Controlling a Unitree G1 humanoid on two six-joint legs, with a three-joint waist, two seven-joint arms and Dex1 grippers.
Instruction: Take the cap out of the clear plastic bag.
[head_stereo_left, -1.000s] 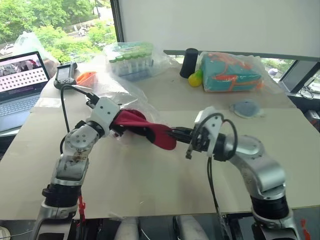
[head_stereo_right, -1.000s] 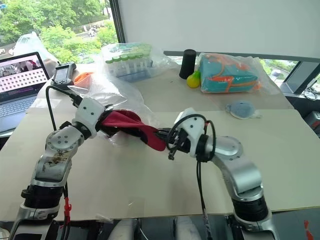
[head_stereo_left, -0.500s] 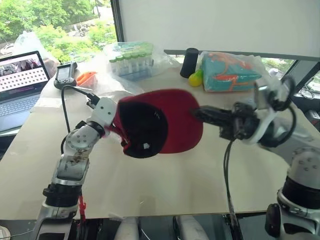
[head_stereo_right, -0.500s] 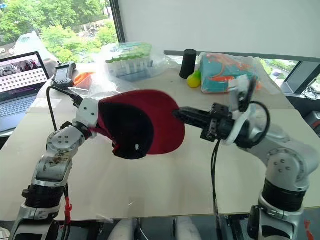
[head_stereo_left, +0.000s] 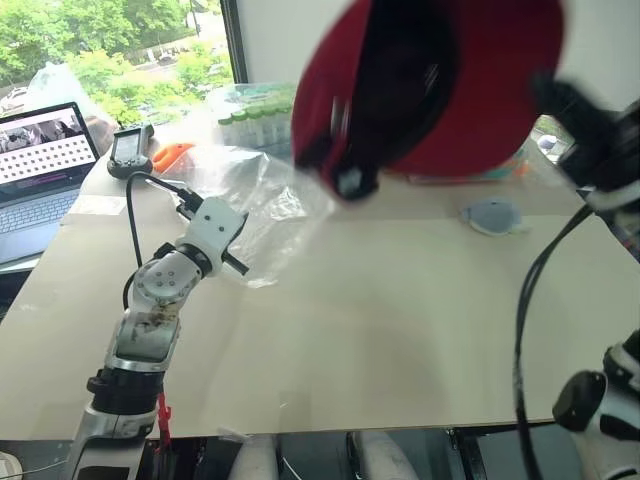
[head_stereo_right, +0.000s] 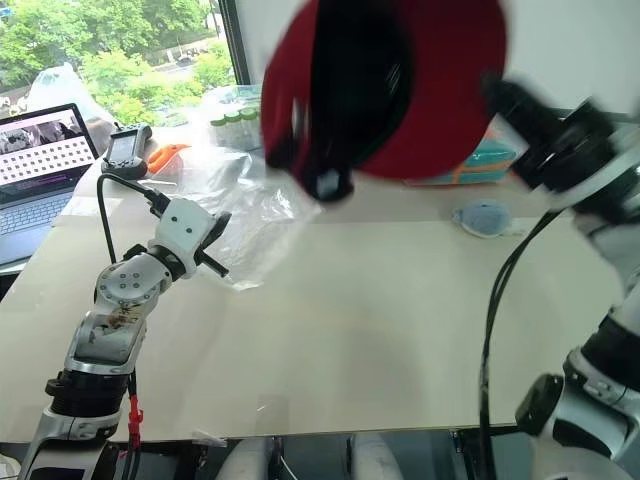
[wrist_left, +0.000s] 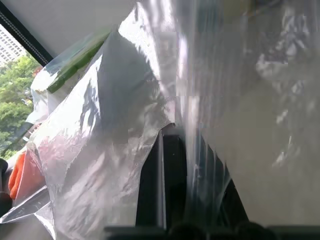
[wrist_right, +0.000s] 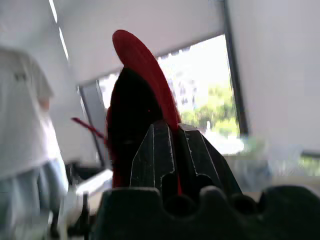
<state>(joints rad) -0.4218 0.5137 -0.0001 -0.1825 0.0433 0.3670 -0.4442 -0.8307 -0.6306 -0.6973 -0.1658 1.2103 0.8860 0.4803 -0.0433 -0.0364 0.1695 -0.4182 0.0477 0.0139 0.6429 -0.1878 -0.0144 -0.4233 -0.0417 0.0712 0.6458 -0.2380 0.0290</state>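
Dark red cap (head_stereo_left: 470, 90) (black-lined inside)

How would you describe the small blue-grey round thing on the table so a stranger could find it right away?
Start at the big pale table and look to its far right part, before the teal-and-orange bagged item. The small blue-grey round thing lies flat there, alone on bare tabletop. Its neighbours are all bagged or upright.
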